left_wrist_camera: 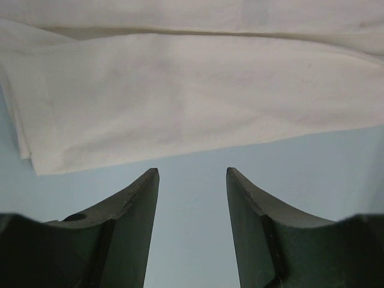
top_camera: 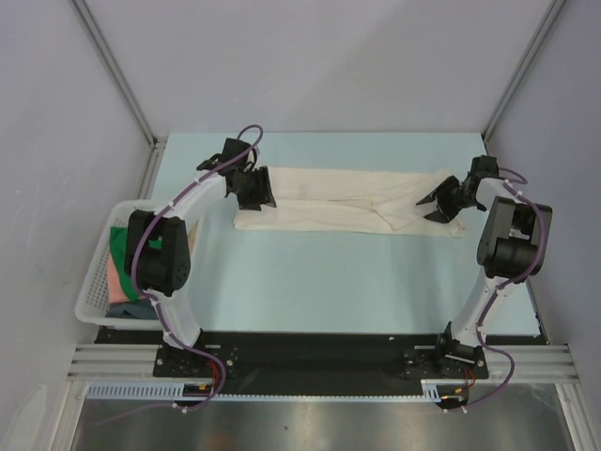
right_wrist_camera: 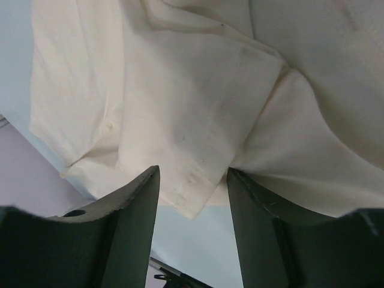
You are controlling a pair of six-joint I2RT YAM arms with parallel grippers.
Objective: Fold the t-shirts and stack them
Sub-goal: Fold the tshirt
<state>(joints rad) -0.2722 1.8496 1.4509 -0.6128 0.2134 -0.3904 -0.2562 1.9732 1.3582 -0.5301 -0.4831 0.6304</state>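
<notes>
A cream t-shirt (top_camera: 347,209) lies folded into a long strip across the far half of the light blue table. My left gripper (top_camera: 254,188) is open at the strip's left end; in the left wrist view the shirt (left_wrist_camera: 180,96) lies just ahead of the empty gripper (left_wrist_camera: 192,171). My right gripper (top_camera: 439,202) is open over the strip's right end; in the right wrist view the gripper (right_wrist_camera: 193,171) has a corner of the shirt (right_wrist_camera: 198,108) between its jaws. Green (top_camera: 120,241), pink (top_camera: 115,280) and dark blue (top_camera: 131,307) shirts lie in the basket.
A white lattice basket (top_camera: 92,287) stands at the table's left edge beside the left arm. Grey walls close in the table at the back and sides. A black rail (top_camera: 319,352) runs along the near edge at the arm bases.
</notes>
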